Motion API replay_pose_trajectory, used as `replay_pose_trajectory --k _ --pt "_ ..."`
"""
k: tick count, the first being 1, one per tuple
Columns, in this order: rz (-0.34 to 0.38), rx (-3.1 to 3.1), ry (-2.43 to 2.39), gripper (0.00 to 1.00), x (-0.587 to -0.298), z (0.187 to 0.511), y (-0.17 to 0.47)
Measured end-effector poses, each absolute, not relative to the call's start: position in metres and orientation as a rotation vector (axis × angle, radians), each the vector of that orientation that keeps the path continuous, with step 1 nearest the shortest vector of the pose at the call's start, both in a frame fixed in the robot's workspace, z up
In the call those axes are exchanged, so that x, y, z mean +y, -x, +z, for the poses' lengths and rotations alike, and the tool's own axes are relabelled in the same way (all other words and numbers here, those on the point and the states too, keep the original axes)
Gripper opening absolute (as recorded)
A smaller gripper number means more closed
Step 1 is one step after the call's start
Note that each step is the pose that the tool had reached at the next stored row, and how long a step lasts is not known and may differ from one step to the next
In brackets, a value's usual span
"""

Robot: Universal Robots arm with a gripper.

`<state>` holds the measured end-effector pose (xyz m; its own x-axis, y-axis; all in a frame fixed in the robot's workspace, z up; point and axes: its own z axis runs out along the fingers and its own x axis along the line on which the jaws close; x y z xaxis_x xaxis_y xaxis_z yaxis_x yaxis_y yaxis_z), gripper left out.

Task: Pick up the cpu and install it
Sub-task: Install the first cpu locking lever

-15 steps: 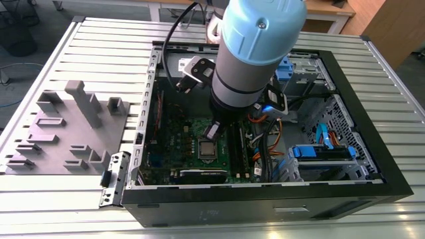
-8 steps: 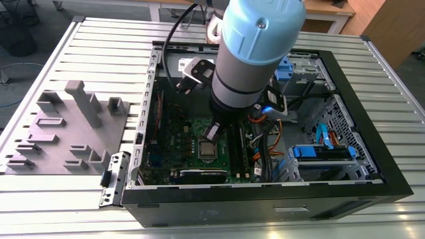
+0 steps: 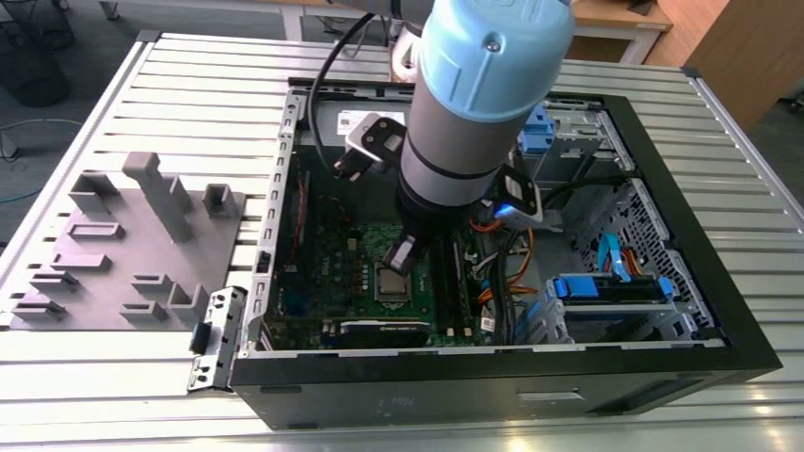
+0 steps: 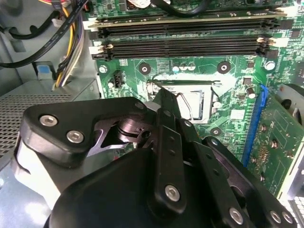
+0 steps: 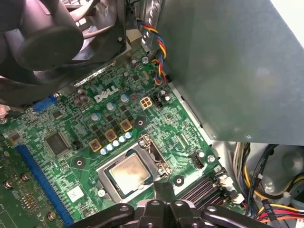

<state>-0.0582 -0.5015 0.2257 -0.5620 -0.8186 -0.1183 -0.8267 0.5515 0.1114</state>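
The cpu (image 5: 129,172) is a small silver-grey square lying flat in the socket of the green motherboard (image 5: 109,118), with the socket's metal frame around it. In the exterior view the cpu (image 3: 393,282) lies low in the open computer case (image 3: 703,311), directly under the arm. My gripper (image 5: 164,189) hovers just above the socket's edge, its fingertips together and nothing visible between them. In the second wrist view my gripper (image 4: 164,97) covers part of the socket (image 4: 197,102) and its wire lever. The exterior view puts my gripper (image 3: 402,254) just above the cpu.
Memory slots (image 4: 185,40) run beside the socket, and a blue expansion slot (image 5: 40,175) lies on its other side. A black fan (image 5: 52,42) and coloured cables (image 3: 503,273) crowd the case. Grey plastic blocks (image 3: 126,245) sit at the exterior view's left.
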Motion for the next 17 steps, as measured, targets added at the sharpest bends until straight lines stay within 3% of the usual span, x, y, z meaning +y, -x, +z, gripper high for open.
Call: replay_pose_trajectory --k 10,17 --pt "0.13 2.767 1.466 0.11 -0.5015 0.2208 0.058" --pt "0.117 2.772 1.468 0.11 -0.5011 0.2197 0.058"
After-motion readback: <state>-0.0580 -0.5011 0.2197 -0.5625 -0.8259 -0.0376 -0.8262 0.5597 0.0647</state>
